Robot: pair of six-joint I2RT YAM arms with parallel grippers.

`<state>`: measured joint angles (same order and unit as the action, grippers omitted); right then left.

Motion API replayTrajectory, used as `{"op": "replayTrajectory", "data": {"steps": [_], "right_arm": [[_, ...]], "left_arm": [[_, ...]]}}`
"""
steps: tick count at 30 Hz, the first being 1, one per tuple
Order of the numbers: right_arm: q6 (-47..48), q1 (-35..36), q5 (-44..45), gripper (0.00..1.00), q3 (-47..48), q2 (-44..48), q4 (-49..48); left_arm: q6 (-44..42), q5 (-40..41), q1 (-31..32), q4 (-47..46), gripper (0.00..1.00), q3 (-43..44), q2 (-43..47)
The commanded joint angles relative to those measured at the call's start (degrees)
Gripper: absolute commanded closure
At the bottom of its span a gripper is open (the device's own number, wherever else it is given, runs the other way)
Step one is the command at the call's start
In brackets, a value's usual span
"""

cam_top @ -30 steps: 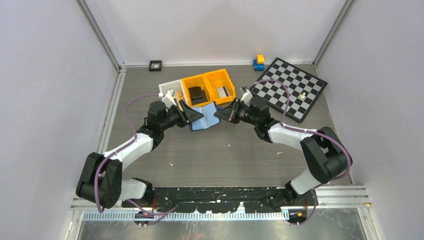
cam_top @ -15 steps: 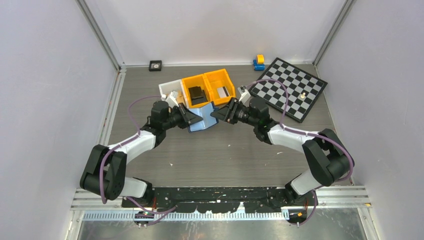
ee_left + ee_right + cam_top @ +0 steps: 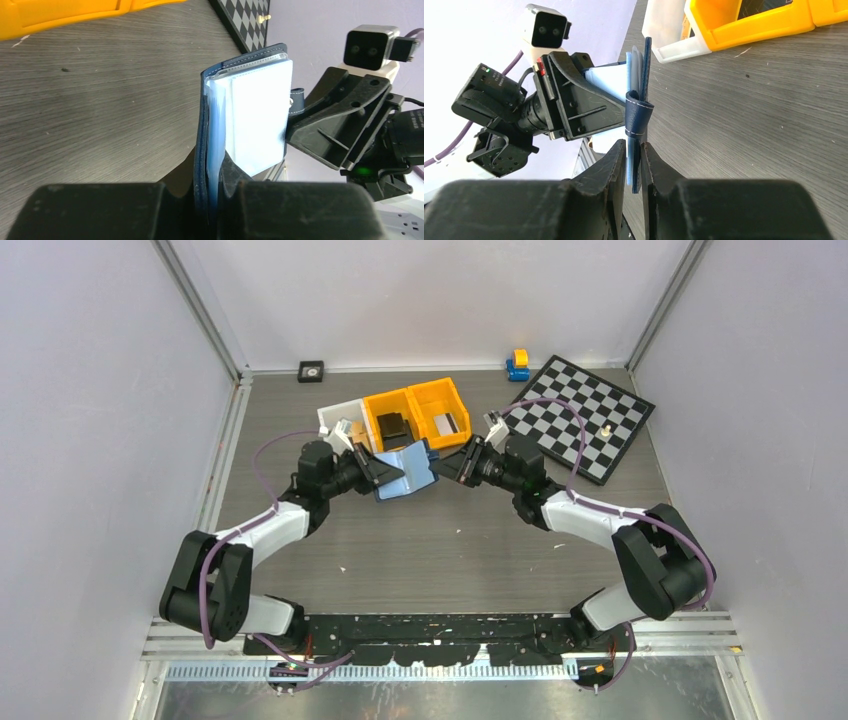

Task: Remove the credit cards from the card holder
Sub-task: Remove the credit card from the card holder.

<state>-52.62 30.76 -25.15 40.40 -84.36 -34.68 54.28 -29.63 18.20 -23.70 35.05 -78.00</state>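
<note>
Left tool (image 3: 377, 471) clamps one edge of the card holder (image 3: 407, 472), and right tool is part open around the opposite edge.

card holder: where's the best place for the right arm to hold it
The free end by the snap tab, from the right, fingers either side. The card holder is held on edge and the left gripper pinches its opposite end.

Two orange bins (image 3: 412, 393) are set side by side on a grey wood-grain table (image 3: 420, 540), with a black block (image 3: 392, 426) kept in the left one. A white bin (image 3: 330, 417) is placed against their left side. A chessboard (image 3: 578, 415) is laid to their right, a blue-and-yellow toy (image 3: 518, 364) behind them to the right, and a small black square (image 3: 311, 370) behind them to the left.
</note>
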Motion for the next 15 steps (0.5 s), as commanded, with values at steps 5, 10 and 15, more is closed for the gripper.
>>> {"op": "replayTrajectory", "data": {"steps": [5, 10, 15], "right_arm": [[1.94, 0.04, 0.02, 0.82, 2.67, 0.0, 1.47], [0.16, -0.12, -0.61, 0.67, 1.31, 0.56, -2.31], [-0.19, -0.35, -0.02, 0.71, 0.82, 1.17, -2.92]], "left_arm": [[1.83, -3.25, -0.35, -6.86, 1.0, -0.32, 1.65], [1.64, -3.07, -0.35, -6.45, 1.0, -0.17, 1.62], [0.97, -2.6, -0.38, -4.17, 1.0, 0.41, 1.4]]}}
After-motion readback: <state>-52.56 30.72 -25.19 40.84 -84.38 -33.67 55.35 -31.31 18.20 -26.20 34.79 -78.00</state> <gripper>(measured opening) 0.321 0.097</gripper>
